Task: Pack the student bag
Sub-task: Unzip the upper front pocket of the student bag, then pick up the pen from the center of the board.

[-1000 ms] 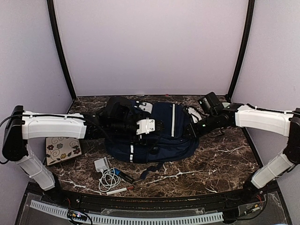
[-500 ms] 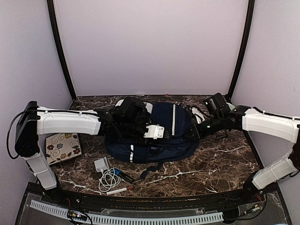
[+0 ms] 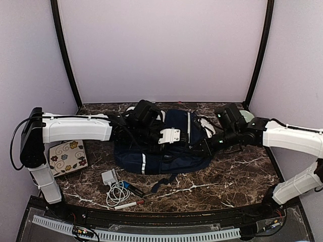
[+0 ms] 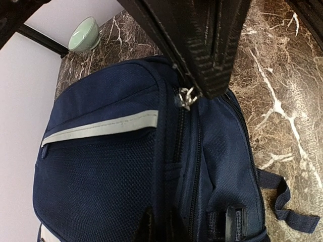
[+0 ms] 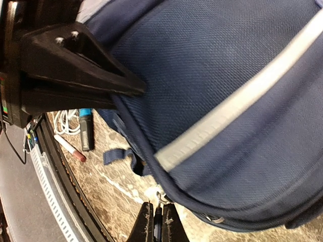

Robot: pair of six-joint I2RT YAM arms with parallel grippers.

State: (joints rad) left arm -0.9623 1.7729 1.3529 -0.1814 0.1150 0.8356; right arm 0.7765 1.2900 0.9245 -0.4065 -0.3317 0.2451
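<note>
Steady now: the right gripper [image 5: 155, 212] is pinched narrow on the zipper pull [image 4: 186, 97]. The left gripper [image 4: 159, 220] seems clamped on the student bag [image 3: 176, 151], which lies stretched between both jaws, probably braced for unzipping.

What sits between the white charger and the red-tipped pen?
A coiled white cable lies between the charger and the pen, seen in the top view.
</note>
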